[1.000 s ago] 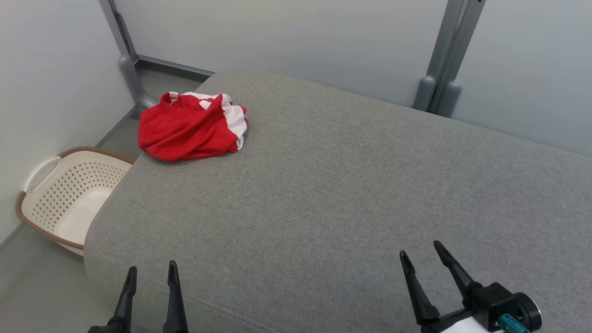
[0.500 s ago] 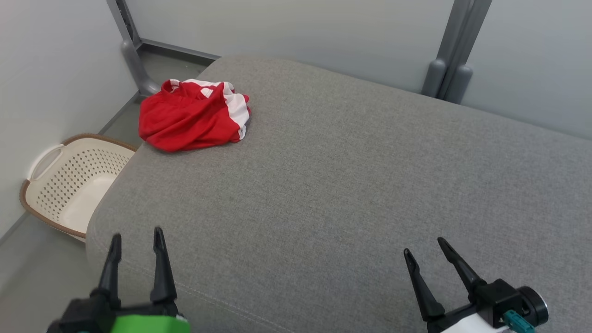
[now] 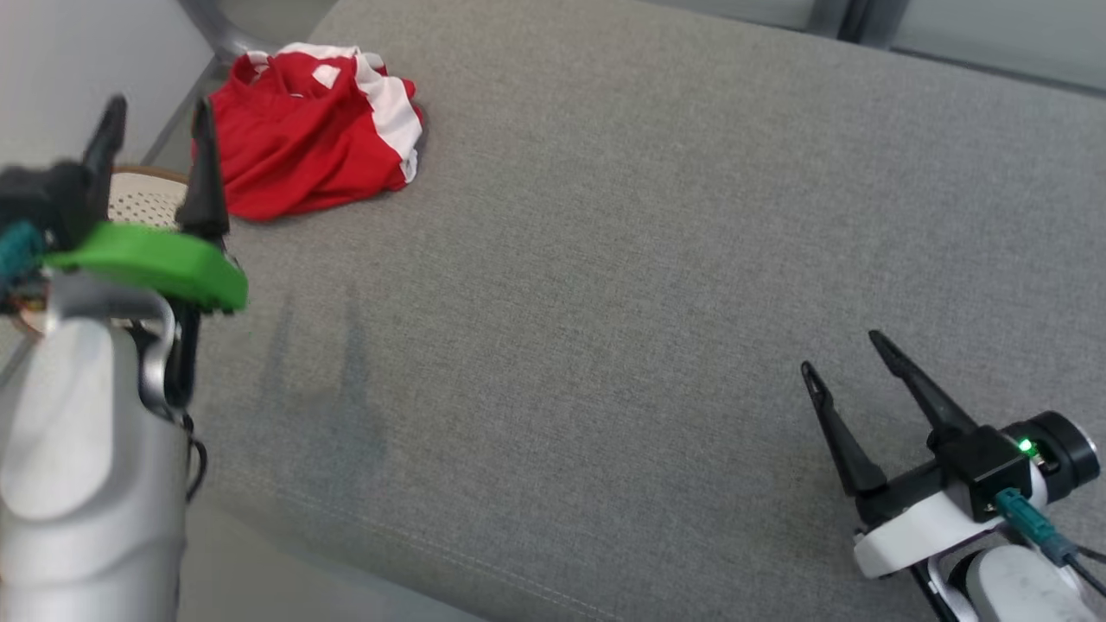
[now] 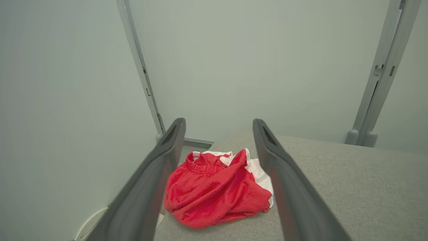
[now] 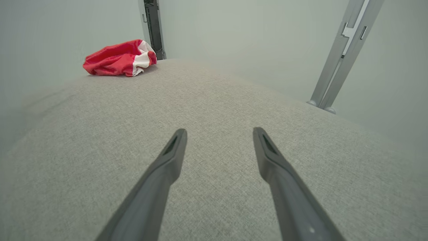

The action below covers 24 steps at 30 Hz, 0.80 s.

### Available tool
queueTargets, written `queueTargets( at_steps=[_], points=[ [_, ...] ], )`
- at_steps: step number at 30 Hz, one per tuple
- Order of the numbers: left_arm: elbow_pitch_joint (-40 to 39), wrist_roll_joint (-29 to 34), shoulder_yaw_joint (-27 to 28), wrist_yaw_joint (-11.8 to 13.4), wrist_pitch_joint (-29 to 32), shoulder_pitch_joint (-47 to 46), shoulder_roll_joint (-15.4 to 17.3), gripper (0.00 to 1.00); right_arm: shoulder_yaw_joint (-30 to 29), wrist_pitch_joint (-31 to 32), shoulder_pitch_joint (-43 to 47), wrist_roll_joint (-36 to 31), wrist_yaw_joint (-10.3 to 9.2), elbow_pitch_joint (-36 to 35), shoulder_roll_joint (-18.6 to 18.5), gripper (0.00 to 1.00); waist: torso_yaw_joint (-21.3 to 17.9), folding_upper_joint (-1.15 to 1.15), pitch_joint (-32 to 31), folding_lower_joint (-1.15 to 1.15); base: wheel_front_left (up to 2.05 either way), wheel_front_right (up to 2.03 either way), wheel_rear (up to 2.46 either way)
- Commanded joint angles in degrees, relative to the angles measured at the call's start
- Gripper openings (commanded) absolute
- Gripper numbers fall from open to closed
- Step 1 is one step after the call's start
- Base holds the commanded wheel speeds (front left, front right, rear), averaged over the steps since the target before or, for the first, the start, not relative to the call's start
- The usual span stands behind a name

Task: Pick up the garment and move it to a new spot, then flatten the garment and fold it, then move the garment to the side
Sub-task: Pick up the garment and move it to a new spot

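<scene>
Nothing done yet: left gripper, fingers apart, faces the crumpled garment ahead of its tips, right gripper spread empty well away, so pickup, flattening, folding all remain.

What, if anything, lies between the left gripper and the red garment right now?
Nothing visible does. The left gripper hangs open just short of the garment, which lies crumpled at the far left corner of the grey cushion. In the left wrist view the garment sits framed between the open fingers, unobstructed.
</scene>
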Motion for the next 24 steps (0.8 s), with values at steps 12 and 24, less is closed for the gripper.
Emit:
queueTargets(
  at_steps=[12, 24],
  points=[
    [28.0, -9.3, -2.0, -0.8, 17.3, -29.2, 4.6, 1.0, -5.9, -0.1, -5.1, -1.7, -0.11, -5.9, -6.2, 1.0, -6.8, 0.0, 18.4, 0.0, 0.0, 0.0, 0.0],
    [45.9, -10.0, -2.8, -0.8, 18.2, -37.0, 7.3, 1.0, -6.9, 0.1, -5.3, -2.6, -0.12, -7.2, -5.7, 1.0, -9.9, 0.0, 24.9, 0.0, 0.0, 0.0, 0.0]
  ],
)
